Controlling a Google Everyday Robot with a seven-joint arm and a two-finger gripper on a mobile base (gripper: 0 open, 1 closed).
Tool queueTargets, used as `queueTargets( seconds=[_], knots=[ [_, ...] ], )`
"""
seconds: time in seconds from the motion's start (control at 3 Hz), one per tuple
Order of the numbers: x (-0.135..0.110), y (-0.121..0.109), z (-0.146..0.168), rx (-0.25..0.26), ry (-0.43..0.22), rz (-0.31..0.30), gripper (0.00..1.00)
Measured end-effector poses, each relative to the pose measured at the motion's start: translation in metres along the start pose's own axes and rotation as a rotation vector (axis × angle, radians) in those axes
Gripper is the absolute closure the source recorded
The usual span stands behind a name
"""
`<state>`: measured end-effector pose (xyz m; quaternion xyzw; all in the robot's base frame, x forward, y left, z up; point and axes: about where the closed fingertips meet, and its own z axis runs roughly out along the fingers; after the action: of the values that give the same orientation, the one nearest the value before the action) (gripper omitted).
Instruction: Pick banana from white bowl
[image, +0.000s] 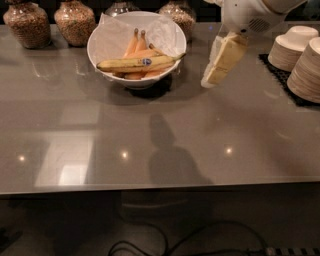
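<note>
Gripper (210, 79): cream-yellow, flat and tapered, paler along one side; located above the desk just right of the white bowl. Wrist housing (240, 15): white, smooth, rounded shell, marked with a patch of small vent holes. Tan band noted above it.

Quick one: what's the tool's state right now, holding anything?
Tool: just right of the white bowl; holding nothing, but open or closed cannot be told. The banana lies in the bowl, not held.
</note>
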<state>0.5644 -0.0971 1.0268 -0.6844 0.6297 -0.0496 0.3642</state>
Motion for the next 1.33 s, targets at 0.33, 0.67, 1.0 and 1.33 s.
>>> queueTargets(
  seconds=[0.33, 0.67, 1.0, 1.33],
  knots=[
    [-0.041, -0.03, 0.045, -0.018, -0.081, -0.052, 0.0],
    [-0.048, -0.032, 0.047, -0.018, -0.092, -0.06, 0.0],
    [-0.051, -0.034, 0.051, -0.005, -0.087, -0.091, 0.0],
    [-0.057, -0.047, 0.077, 0.029, -0.097, -0.141, 0.0]
  ],
)
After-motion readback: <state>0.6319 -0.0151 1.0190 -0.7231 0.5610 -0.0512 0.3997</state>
